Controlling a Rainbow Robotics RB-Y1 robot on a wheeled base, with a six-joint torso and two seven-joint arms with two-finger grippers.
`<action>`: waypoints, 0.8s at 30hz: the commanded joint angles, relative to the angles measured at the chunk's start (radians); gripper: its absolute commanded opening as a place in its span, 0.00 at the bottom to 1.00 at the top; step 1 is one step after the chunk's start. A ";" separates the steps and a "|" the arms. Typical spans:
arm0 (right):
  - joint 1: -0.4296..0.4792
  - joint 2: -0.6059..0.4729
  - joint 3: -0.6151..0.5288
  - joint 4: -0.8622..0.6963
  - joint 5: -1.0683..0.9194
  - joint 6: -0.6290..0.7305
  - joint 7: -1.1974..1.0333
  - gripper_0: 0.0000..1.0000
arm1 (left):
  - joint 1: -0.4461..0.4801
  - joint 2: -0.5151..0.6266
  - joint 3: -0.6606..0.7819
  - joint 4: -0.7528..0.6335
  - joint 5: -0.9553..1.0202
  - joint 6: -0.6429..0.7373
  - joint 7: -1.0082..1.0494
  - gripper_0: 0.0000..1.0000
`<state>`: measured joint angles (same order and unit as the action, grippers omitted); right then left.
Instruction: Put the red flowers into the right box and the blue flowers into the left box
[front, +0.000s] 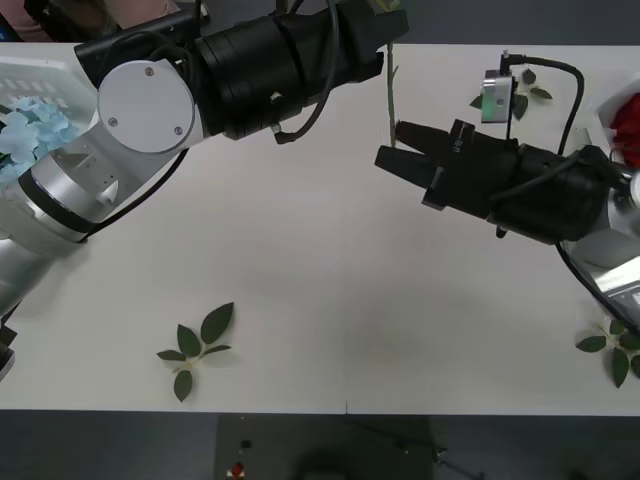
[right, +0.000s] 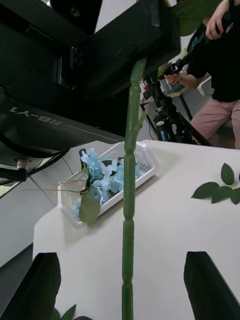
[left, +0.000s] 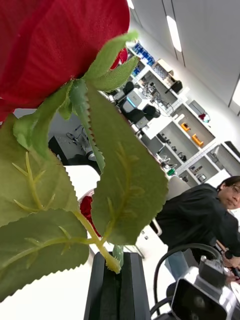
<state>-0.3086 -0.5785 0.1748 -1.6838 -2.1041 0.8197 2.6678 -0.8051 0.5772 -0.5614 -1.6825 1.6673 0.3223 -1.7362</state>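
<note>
My left gripper (front: 386, 32) reaches across the far side of the table, shut on a red flower high on its green stem (front: 390, 95), which hangs straight down. The bloom (left: 55, 40) and its leaves sit right above the shut black fingers (left: 107, 285). My right gripper (front: 390, 143) is open at the stem's lower end, and the stem (right: 129, 200) runs between its two fingers without touching them. The left box (front: 40, 75) at the far left holds blue flowers (front: 30, 125), also seen as blue flowers (right: 105, 177) in the white tray (right: 149, 170). Red flowers (front: 628, 125) lie in the right box (front: 606, 112).
Loose leaf sprigs lie near the front left (front: 195, 345), at the right edge (front: 615, 350) and at the far right (front: 530, 92) beside a small grey-green device (front: 497, 97) with a black cable. The table's middle is bare white.
</note>
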 joint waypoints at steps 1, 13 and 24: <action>-0.069 0.095 -0.023 0.039 0.038 0.002 -0.014 0.72 | -0.011 0.000 -0.003 -0.011 -0.003 -0.009 -0.023 0.00; -0.158 0.166 0.020 0.130 0.073 -0.007 -0.011 0.38 | -0.011 0.000 -0.003 -0.011 -0.003 -0.009 -0.023 0.00; -0.173 0.200 0.025 0.141 0.119 -0.011 -0.042 0.00 | -0.011 0.000 -0.003 -0.011 -0.003 -0.009 -0.023 0.00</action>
<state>-0.4512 -0.4071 0.2084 -1.5342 -1.9928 0.8103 2.6594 -0.8051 0.5772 -0.5614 -1.6822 1.6673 0.3223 -1.7362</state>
